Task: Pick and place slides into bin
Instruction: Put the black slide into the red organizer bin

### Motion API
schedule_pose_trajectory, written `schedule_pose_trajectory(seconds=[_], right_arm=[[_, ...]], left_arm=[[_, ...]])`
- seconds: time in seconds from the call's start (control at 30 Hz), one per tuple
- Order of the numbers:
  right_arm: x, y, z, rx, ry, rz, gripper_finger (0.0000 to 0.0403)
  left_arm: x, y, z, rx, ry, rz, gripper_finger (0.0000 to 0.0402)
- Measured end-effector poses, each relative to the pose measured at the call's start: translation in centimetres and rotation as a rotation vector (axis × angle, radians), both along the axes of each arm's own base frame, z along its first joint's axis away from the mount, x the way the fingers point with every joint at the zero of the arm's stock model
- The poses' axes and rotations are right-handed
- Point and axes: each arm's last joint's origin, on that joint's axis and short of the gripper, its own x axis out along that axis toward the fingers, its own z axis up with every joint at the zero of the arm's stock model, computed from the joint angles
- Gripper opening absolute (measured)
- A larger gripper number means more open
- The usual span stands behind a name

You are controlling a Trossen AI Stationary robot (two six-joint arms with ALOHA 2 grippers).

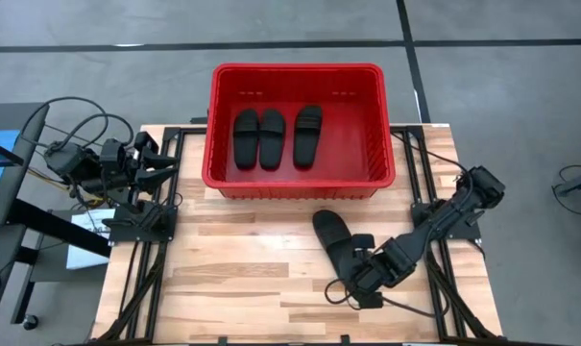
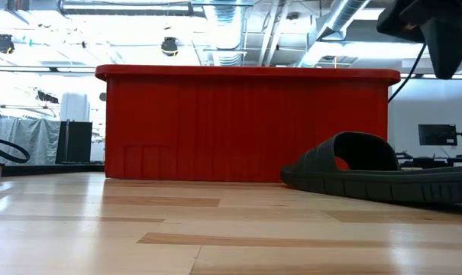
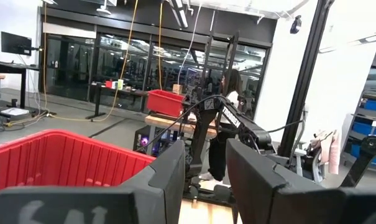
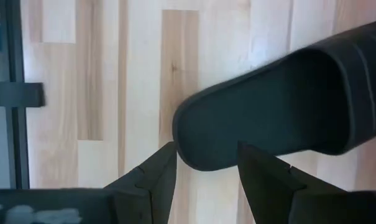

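Three black slides (image 1: 272, 137) lie side by side on the floor of the red bin (image 1: 300, 69), which stands at the table's far middle. A fourth black slide (image 1: 330, 234) lies sole down on the wooden table in front of the bin, right of centre; it also shows in the low view (image 2: 368, 172). My right gripper (image 4: 206, 147) is open and hovers above this slide's near end (image 4: 200, 152), its fingers spread along the slide's length, touching nothing. My left gripper (image 3: 206, 149) is open and empty, raised at the table's left edge (image 1: 165, 159).
Black frame rails (image 1: 141, 279) run along the table's left and right sides. The bin wall (image 2: 246, 126) rises just behind the slide on the table. Bare wood (image 1: 232, 279) lies between the slide and the left rail. A person stands in the room beyond the table (image 3: 228, 87).
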Motion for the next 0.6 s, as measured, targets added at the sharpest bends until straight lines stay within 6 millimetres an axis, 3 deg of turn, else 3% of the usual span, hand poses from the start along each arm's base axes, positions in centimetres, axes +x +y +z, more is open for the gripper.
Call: schedule_pose_trajectory(seconds=[0.2,0.6], right_arm=[[0.4,0.2,-1.0,0.002,0.038,0.044,0.0162],[2.4,1.5,-8.2,-0.085,0.242,0.121,0.0162]], left_arm=[[0.0,0.0,0.0,0.000,0.000,0.000,0.0108],[0.0,0.0,0.0,-0.016,-0.002,-0.006,0.0108]])
